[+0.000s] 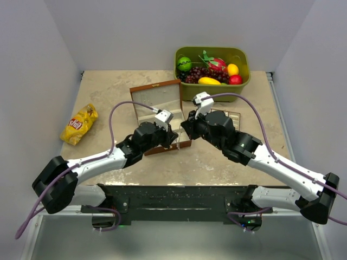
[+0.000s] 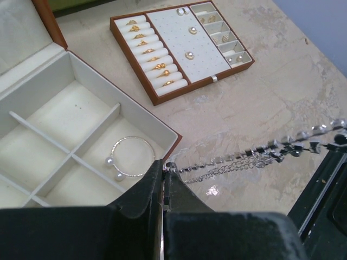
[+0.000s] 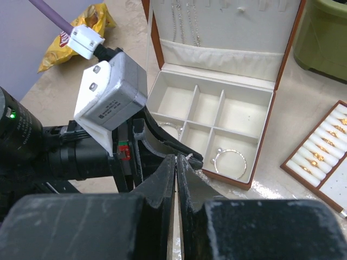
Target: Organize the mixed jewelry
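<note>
In the wooden box [image 2: 174,142], one compartment already holds a pearl-tipped hoop [image 2: 130,157], and necklaces [image 3: 184,21] hang in the lid. Just beside the box's near corner, the left gripper [image 2: 164,176] is clamped shut on one end of a silvery chain [image 2: 255,150]. The chain stretches above the surface toward the right gripper [image 3: 177,165], also closed, apparently on the other end. Farther right, the tray [image 2: 173,38] holds rings and studs in rows. Sorting looks well along; the chain is not yet placed.

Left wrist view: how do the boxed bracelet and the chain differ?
The bracelet is a round hoop with two pearls; the chain is a stretched line of links. The bracelet lies in a box compartment; the chain runs from the shut left gripper over the table. Both are silvery.
</note>
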Controlling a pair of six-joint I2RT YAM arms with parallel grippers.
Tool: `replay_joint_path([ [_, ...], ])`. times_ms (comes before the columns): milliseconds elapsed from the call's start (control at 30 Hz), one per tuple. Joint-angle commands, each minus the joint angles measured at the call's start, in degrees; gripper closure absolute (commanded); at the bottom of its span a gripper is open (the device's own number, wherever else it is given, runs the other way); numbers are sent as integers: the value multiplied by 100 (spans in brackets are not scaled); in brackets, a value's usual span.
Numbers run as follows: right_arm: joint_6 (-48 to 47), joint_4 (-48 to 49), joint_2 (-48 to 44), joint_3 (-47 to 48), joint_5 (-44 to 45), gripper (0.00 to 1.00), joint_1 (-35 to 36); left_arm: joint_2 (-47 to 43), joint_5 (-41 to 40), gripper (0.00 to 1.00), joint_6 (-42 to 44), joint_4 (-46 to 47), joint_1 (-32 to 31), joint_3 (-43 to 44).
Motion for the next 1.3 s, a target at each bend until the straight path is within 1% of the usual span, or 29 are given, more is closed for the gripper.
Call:
replay_joint_path([
  [0,-170,147,-73,446,347,94,-17,-405,-428,100,369,-214,-26,788],
  [167,-303,191,102,683,557,93,-8,-458,-788,100,608,-742,-8,1369],
  [267,-426,182,330,912,856,92,-25,-467,-912,100,713,-988,123,1686],
  [400,-584,314,691,1263,1076,91,-140,-327,-833,100,731,-1208,536,2150],
  [433,-593,410,796,1307,1111,91,-166,-274,-781,100,722,-1339,737,2239],
  [533,-593,542,1200,1580,989,91,-359,7,-702,100,687,-1603,1037,2617],
  [667,-567,955,1727,1721,814,91,-675,411,-798,100,731,-1859,1178,2995],
  [833,-409,1447,2482,1905,471,91,-1132,877,-886,100,582,-1885,1398,3207],
  [900,-356,1483,2677,2020,356,92,-1220,1035,-877,100,538,-1859,1503,3250],
  [933,-338,1735,2834,2046,312,92,-1290,1088,-877,100,520,-1850,1538,3277],
  [1267,-101,2177,3749,2564,-75,92,-1598,1879,-754,100,467,-1771,1899,3857],
])
